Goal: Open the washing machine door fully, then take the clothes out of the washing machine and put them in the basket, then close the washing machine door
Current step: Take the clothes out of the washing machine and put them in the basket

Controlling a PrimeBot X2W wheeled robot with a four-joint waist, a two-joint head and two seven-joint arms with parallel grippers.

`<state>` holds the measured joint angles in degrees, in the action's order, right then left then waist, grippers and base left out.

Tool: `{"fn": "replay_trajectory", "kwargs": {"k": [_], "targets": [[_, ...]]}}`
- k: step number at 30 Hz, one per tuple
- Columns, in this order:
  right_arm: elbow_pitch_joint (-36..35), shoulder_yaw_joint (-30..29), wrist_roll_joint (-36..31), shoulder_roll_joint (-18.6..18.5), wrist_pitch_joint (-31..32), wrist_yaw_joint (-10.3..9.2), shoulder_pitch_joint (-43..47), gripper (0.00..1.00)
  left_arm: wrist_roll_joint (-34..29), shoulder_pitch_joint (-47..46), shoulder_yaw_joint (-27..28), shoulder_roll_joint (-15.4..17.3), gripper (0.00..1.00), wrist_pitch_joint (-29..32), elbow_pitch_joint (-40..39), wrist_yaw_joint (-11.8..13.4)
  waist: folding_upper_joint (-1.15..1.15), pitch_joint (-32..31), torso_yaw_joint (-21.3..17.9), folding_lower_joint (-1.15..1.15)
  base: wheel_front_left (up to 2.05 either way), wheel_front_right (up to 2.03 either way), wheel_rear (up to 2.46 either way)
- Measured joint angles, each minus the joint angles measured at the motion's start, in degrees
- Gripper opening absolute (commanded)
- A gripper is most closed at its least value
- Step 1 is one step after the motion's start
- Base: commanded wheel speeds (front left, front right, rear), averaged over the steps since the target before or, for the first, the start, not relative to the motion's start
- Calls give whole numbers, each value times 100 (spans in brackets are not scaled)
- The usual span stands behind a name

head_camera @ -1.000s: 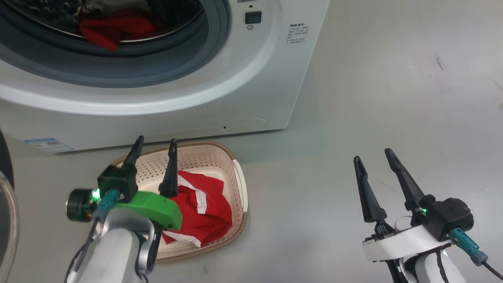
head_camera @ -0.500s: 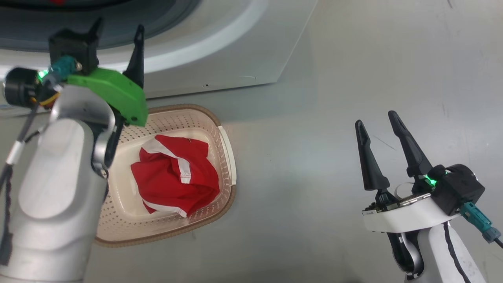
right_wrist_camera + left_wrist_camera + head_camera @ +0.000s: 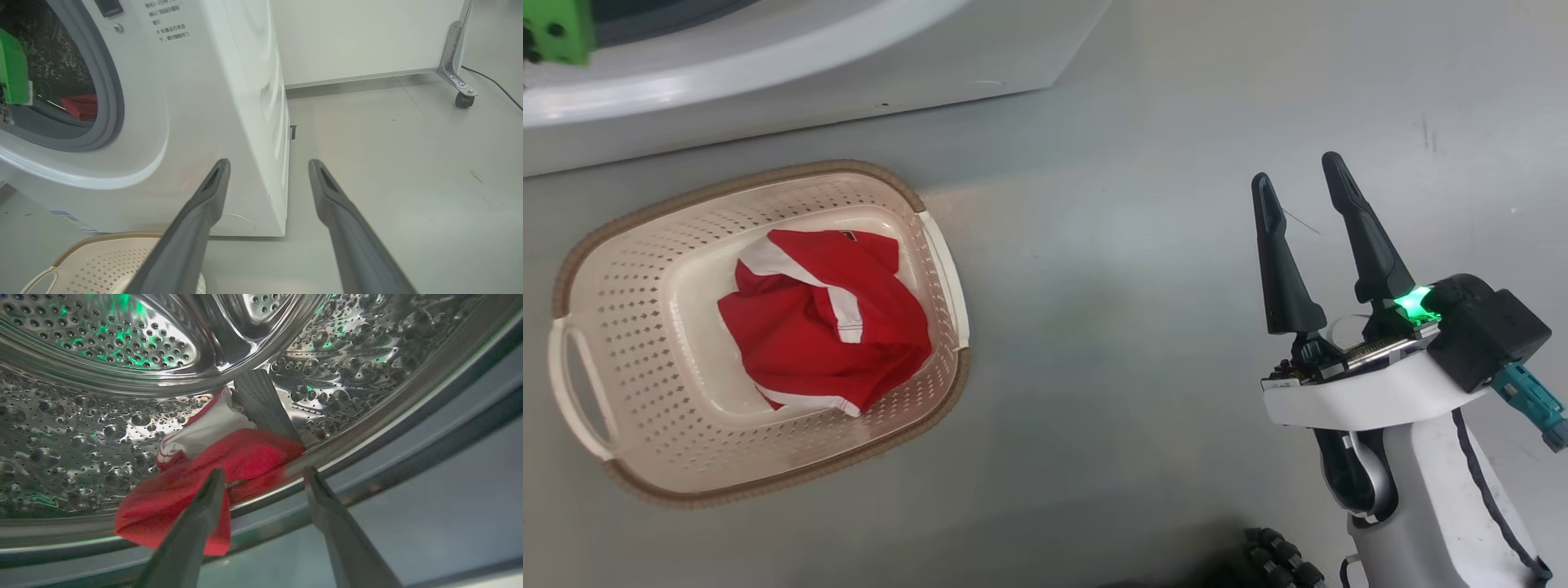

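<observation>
The cream basket sits on the floor before the white washing machine, with one red garment with white stripes lying in it. In the left wrist view my left gripper is open at the mouth of the steel drum, its fingertips just short of a second red and white garment that hangs over the drum's lip. My right gripper is open and empty above the floor, right of the basket. The right wrist view shows the machine, the basket's rim and that gripper. The door is out of view.
Grey floor stretches between the basket and my right arm. A wall and a frame leg on a caster stand behind the machine's right side. Dark wheels of my base show at the bottom edge.
The head camera has tilted down, so the basket sits higher left in view. My left arm has moved from over the basket to the drum opening; its fingers have left the head view. The right gripper stays open.
</observation>
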<state>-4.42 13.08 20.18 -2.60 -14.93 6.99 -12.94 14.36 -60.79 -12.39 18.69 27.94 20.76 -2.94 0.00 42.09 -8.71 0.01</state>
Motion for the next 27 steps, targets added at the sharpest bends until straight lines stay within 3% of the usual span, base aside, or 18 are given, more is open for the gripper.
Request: {"fn": "replay_trajectory", "kwargs": {"k": [16, 25, 26, 27], "targets": [[90, 201, 347, 2, 0, 0, -220, 100, -185, -915, 97, 932, 100, 1138, 417, -241, 0, 455, -669, 0, 0, 0, 0], [129, 187, 397, 3, 0, 0, -297, 100, -223, -1059, 56, 999, 100, 1422, 580, -291, 0, 564, -796, -1, 0, 0, 0], [129, 187, 399, 3, 0, 0, -311, 100, -247, -1084, 42, 1017, 96, 1482, 612, -291, 0, 569, -803, -1, 0, 0, 0], [129, 188, 400, 3, 0, 0, -316, 100, -288, -1100, 14, 1054, 74, 1521, 623, -291, 0, 574, -811, -1, 0, 0, 0]]}}
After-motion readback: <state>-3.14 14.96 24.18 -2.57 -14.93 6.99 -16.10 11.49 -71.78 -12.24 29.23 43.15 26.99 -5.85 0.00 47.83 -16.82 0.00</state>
